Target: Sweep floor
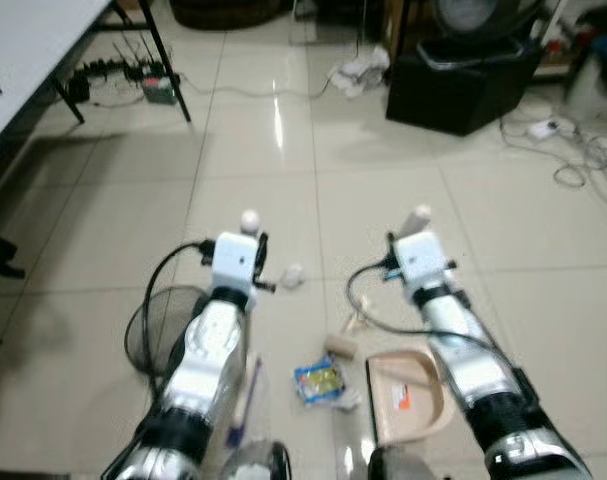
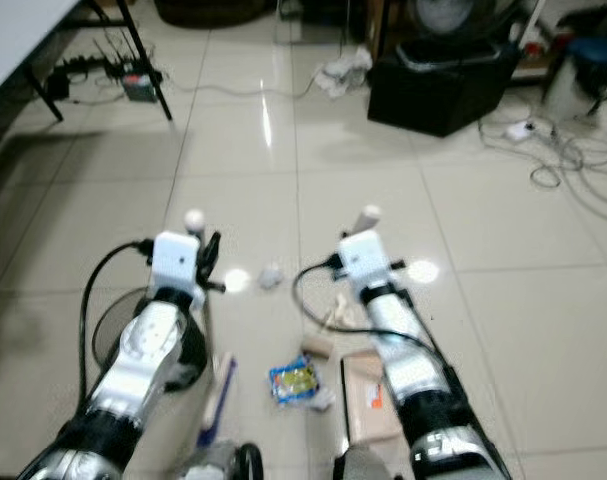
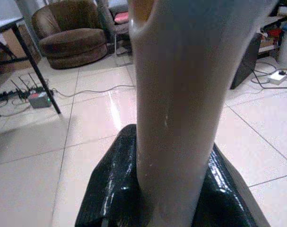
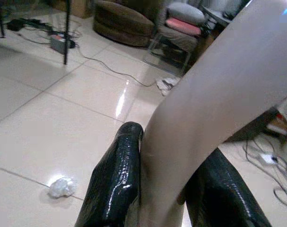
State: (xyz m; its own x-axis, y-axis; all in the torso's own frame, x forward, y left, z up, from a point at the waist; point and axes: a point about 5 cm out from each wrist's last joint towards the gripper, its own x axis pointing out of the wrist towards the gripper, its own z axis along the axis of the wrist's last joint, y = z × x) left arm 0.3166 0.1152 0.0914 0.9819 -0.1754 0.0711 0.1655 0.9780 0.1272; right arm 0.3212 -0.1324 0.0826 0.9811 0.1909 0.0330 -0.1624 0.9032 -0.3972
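**Both grippers clamped on handles, litter between my arms**

Right now I stand on pale glossy tiles, looking down along both silver arms. My left gripper (image 3: 171, 198) is closed on the pale grey broom handle (image 3: 181, 94); in the left wrist view the handle rises thick and upright, with my black fingers (image 3: 110, 189) wrapped against its base. From the head views the handle's rounded tip shows just past my left wrist, and the broom's brush end (image 1: 245, 395) with a blue edge lies low beside my left forearm.

My right gripper (image 4: 167, 194) is clamped on the beige dustpan handle (image 4: 214, 94), which runs tilted between my two black fingers in the right wrist view. The dustpan (image 1: 408, 395) sits on the floor beneath and just inside my right forearm, its tray beige with a small red mark on it.

Between my arms lies the litter: a blue and yellow wrapper (image 1: 319, 380) just beside the dustpan's edge, a small brown cork-like piece (image 1: 340, 346) near it, and a crumpled white paper ball (image 1: 292, 276) farther ahead, apart from the rest. That ball also shows on the tile in the right wrist view.

A round black mesh basket (image 1: 153, 325) stands by my left arm. Ahead are a black bin (image 1: 463, 85), loose white cables (image 1: 583, 150), a power strip (image 1: 158, 90) under a table (image 1: 33, 60), and a brown armchair (image 3: 70, 33).
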